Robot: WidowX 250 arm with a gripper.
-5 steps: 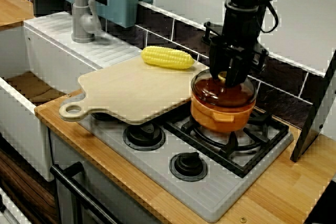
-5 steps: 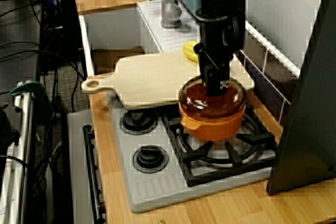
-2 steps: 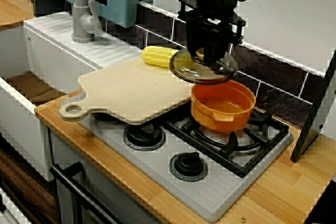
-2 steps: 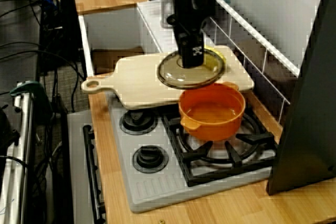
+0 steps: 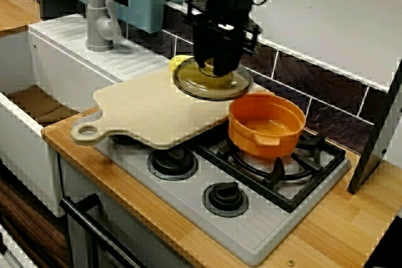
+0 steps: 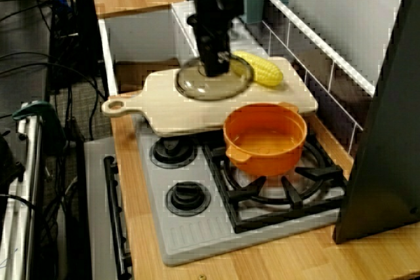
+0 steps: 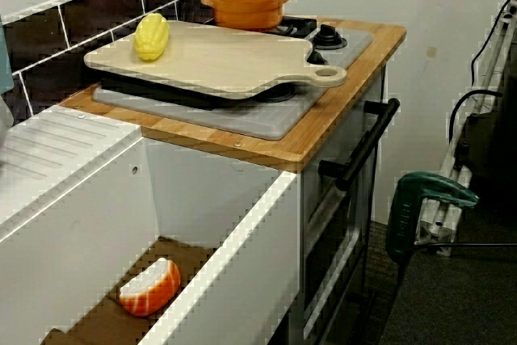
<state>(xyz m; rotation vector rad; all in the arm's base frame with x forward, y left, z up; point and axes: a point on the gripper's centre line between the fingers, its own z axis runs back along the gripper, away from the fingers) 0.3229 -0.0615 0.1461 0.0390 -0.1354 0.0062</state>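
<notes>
Front view: gripper [image 5: 215,66] clamped on the glass lid [image 5: 213,90], which hangs directly beneath it over the cutting board [image 5: 151,108].

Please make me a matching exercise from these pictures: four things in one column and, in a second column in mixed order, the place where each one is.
1 glass lid
2 orange pot
3 corn cob
4 orange and white piece

A on the stove grate, uncovered
B in the sink
C lying on the cutting board
D held by the gripper, over the board

Pairs: 1-D, 2-A, 3-C, 4-B.
</notes>
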